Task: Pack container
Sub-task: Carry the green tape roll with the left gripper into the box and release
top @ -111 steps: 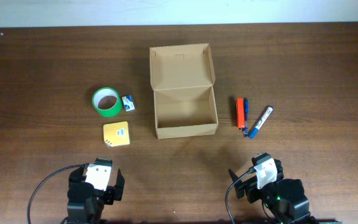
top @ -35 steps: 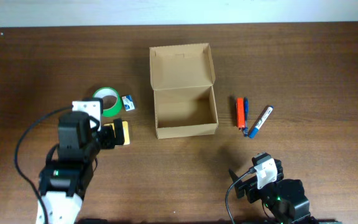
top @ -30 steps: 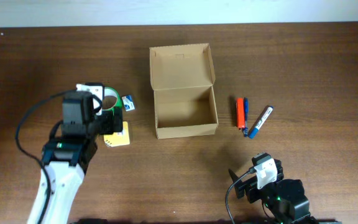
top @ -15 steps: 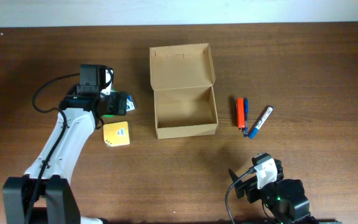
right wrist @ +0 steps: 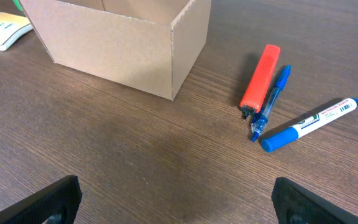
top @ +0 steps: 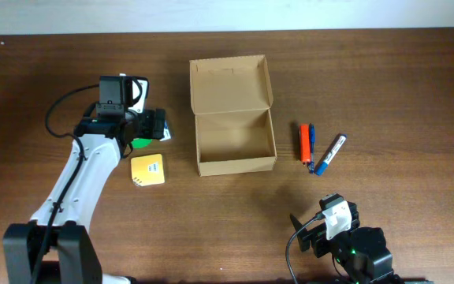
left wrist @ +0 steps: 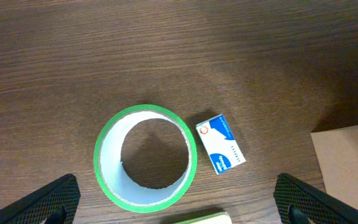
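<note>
The container [top: 234, 155], a tan cardboard box with its flap lid standing open behind it, sits mid-table and is empty; its wall [right wrist: 117, 43] also fills the top of the right wrist view. My left gripper [top: 142, 130] hovers open over the green tape roll [left wrist: 109, 163], fingers wide on either side with nothing between them [left wrist: 178, 200]. A small blue-and-white box [left wrist: 221, 144] lies just right of the roll. My right gripper [top: 331, 223] rests open near the front edge, above bare table [right wrist: 178, 199].
A yellow square pad [top: 148, 170] lies in front of the tape roll. Right of the container are an orange marker [right wrist: 260, 73], a blue pen [right wrist: 271, 102] and a white-and-blue marker [right wrist: 309, 123]. The container's corner [left wrist: 347, 162] shows in the left wrist view.
My left arm has come up from its rest spot at the front left and reached forward over the tape roll. The right arm has not moved.
</note>
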`<control>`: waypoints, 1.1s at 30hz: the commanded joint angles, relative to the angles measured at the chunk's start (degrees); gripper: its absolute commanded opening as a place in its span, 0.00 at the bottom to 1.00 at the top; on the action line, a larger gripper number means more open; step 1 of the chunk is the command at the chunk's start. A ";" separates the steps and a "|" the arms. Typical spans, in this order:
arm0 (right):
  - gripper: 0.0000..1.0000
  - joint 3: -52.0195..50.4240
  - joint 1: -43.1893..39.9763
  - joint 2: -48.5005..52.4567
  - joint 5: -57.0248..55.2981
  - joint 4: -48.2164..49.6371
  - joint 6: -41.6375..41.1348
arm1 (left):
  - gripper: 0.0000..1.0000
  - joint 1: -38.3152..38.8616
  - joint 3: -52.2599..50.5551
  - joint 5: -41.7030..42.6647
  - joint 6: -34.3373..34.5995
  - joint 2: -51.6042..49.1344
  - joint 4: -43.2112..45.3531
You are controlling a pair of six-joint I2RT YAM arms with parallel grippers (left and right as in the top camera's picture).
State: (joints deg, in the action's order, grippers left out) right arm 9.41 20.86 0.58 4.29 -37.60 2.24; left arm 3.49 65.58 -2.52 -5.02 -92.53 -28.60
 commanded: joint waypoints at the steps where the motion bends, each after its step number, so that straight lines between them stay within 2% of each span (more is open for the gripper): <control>1: 0.99 -0.39 -0.26 -0.39 -0.48 0.13 0.35 | 1.00 0.15 1.27 1.99 -1.09 -2.62 0.72; 10: 0.99 -0.37 -0.26 -0.39 -0.48 0.13 0.35 | 0.99 0.15 1.27 1.92 -1.09 -14.29 3.30; 11: 0.99 -0.37 -0.26 -0.39 -0.48 0.13 0.35 | 0.95 0.15 1.27 1.92 -1.09 -15.28 4.02; 12: 0.99 -0.37 -0.26 -0.39 -0.50 0.13 0.35 | 0.89 0.15 1.27 1.92 -1.09 -16.06 4.61; 15: 0.99 -0.39 -0.26 -0.39 -0.48 0.13 0.35 | 0.48 0.15 1.27 1.92 -1.09 -17.42 6.05; 16: 0.99 -0.39 -0.26 -0.39 -0.48 0.13 0.35 | 0.40 0.15 1.27 1.90 -1.09 -17.42 6.34; 17: 0.99 -0.39 -0.26 -0.39 -0.48 0.13 0.35 | 0.31 0.15 1.27 1.90 -1.09 -17.40 6.54; 20: 0.99 -0.37 -0.26 -0.39 -0.48 0.13 0.35 | 0.24 0.15 1.27 1.88 -1.09 -17.40 6.51; 22: 0.99 -0.37 -0.26 -0.39 -0.48 0.13 0.35 | 0.02 0.15 1.27 1.66 -1.05 -17.40 6.45; 29: 0.99 -0.37 -0.26 -0.39 -0.50 0.13 0.35 | 0.02 0.15 4.35 0.61 -0.81 -15.10 1.03; 33: 0.99 -0.39 -0.26 -0.39 -0.50 0.13 0.35 | 0.02 0.17 7.61 -0.26 -0.66 -7.50 -2.51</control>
State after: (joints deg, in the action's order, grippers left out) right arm 9.41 20.86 0.58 4.29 -37.60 2.22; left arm 3.64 70.43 -1.96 -6.02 -106.34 -30.70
